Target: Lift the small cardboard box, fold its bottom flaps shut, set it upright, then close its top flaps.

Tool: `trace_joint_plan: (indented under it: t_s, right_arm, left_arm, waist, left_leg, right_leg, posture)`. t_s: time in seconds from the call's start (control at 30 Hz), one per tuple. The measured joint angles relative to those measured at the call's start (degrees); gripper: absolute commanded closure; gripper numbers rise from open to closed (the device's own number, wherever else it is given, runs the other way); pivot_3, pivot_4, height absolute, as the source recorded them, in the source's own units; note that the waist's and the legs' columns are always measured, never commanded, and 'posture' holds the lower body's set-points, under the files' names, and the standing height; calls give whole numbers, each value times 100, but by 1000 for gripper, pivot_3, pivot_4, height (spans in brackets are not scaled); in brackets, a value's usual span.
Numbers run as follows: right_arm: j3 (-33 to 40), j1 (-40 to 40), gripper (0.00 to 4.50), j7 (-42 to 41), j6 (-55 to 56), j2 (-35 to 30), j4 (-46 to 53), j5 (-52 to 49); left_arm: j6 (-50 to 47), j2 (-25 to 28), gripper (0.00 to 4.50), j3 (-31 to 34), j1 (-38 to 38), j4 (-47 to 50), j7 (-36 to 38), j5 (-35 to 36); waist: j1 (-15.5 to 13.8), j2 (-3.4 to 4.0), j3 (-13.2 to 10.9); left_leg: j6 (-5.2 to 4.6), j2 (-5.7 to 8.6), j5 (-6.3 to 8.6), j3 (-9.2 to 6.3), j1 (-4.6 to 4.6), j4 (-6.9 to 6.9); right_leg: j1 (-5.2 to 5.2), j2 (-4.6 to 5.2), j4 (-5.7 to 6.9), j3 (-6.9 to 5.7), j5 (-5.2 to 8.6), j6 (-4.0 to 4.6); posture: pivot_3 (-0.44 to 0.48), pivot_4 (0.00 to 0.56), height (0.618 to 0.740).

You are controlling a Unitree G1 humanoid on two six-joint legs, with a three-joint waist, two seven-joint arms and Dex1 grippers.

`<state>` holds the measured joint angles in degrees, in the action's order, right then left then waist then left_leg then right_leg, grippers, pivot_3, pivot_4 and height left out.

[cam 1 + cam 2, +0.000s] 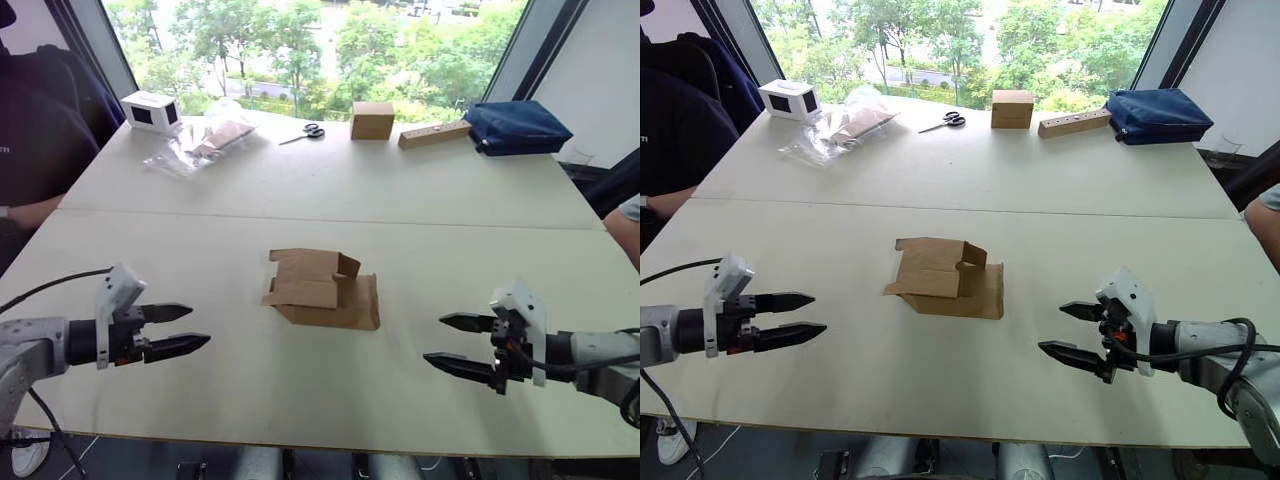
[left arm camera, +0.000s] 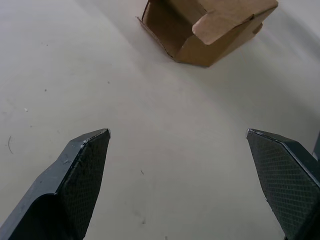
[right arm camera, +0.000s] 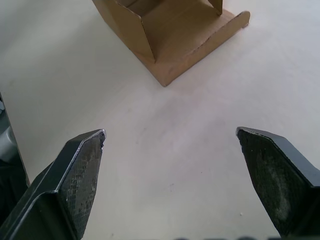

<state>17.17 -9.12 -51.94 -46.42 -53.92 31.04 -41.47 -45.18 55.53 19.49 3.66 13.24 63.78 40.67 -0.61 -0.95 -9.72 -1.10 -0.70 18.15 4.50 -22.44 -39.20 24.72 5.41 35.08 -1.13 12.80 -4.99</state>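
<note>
The small cardboard box (image 1: 322,288) lies on its side in the middle of the white table (image 1: 300,190), plain brown, with its flaps splayed open; it also shows as the box (image 2: 207,27) and the box (image 3: 165,35) in the wrist views. My left gripper (image 1: 180,329) hovers open to the box's left, fingertips pointing at it, well apart from it. My right gripper (image 1: 452,342) stands open to the box's right, also apart, with nothing between its fingers.
At the table's far side sit a tidy brown cardboard cube (image 1: 372,120), a wooden block (image 1: 434,134), scissors (image 1: 308,132), a blue pouch (image 1: 517,127), a plastic bag (image 1: 205,142) and a white box with dark panels (image 1: 151,111). A person (image 1: 35,140) sits at the far left; an arm (image 1: 625,228) shows at right.
</note>
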Motion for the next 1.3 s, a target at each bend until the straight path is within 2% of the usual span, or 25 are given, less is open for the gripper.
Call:
trace_joint_plan:
  t_s: [0.07,0.2,0.33,0.4,0.47,0.5,0.57,0.7,0.9,1.1,1.27,1.3]
  right_arm:
    - [2,55,64,8,52,-8,-32,51]
    - [54,382,64,68,85,-20,-67,66]
    - [213,626,64,179,-24,-30,73,-95]
    - [221,745,64,274,-155,-35,265,-218]
    - [140,954,64,408,-263,-84,568,-317]
    - [9,1073,64,485,-312,-139,705,-310]
    - [-203,1195,64,609,-345,-149,917,-293]
    - [-339,1237,64,904,-582,-140,1090,-323]
    - [-273,1468,64,1450,-998,-4,1360,-842]
    - [-194,1495,64,1779,-1213,-10,1390,-1122]
    - [-89,1453,64,1902,-1229,-12,1411,-1228]
    - [-88,1425,18,1905,-1226,-12,1418,-1228]
  left_arm:
    - [75,40,0,-87,-109,-100,-24,-147]
    - [-289,466,0,-351,-574,-284,-12,-247]
    - [-1347,471,0,-419,-1698,-949,1,264]
    - [-2030,476,0,-730,-2455,-1371,41,435]
    - [-2692,295,0,-1135,-3425,-1910,161,547]
    - [-2903,19,0,-1365,-3891,-2270,208,550]
    - [-3104,-411,0,-1715,-4290,-2741,244,528]
    - [-3325,-992,0,-2113,-4692,-3594,266,421]
    - [-3181,-1566,0,-2565,-5147,-4302,562,112]
    - [-3196,-1809,0,-2932,-5198,-4470,903,-46]
    - [-3185,-2007,0,-2942,-5340,-4659,1000,-137]
    - [-3176,-2037,260,-2944,-5346,-4703,1006,-151]
  waist:
    - [3,0,0]
    - [3,5,-2]
    - [-13,4,-3]
    - [-18,3,-3]
    - [-12,2,-3]
    - [-21,1,0]
    - [-10,-5,0]
    - [26,-24,-10]
    - [-1,-25,-9]
    - [-2,-27,-10]
    - [-7,-27,-10]
    - [-7,-27,-10]
  left_leg:
    - [0,0,0,0,0,0]
    - [1,0,-1,4,-2,3]
    - [-1,2,-5,0,-11,3]
    - [-3,8,-6,-5,-11,-2]
    - [-5,12,-7,-6,-3,-8]
    - [-6,16,-7,-6,6,-11]
    - [-7,16,-7,-7,4,-11]
    - [-8,9,-7,-8,-5,-11]
    - [-8,8,-7,-10,-4,-12]
    - [-8,7,-7,-12,-5,-15]
    - [-8,7,-7,-13,-6,-16]
    - [-8,7,-7,-13,-6,-16]
  right_leg:
    - [2,0,0,0,0,0]
    - [9,4,1,-6,-4,6]
    - [10,0,3,-30,-4,4]
    - [4,-9,6,-42,-5,2]
    - [-12,-28,7,-43,-6,-1]
    - [-24,-30,7,-44,-5,-3]
    - [-24,-33,6,-43,-6,-9]
    - [-12,-42,11,-43,-16,-28]
    - [-12,-40,12,-43,-14,-25]
    - [-12,-38,12,-42,-9,-16]
    - [-13,-38,12,-42,-9,-16]
    - [-13,-38,12,-42,-9,-16]
  posture:
    - [0,150,740]
    - [0,150,740]
    - [0,150,740]
    - [0,150,740]
    - [0,150,740]
    - [0,150,740]
    - [0,150,740]
    - [0,150,740]
    - [0,150,740]
    - [0,150,740]
    - [0,150,740]
    - [0,150,740]
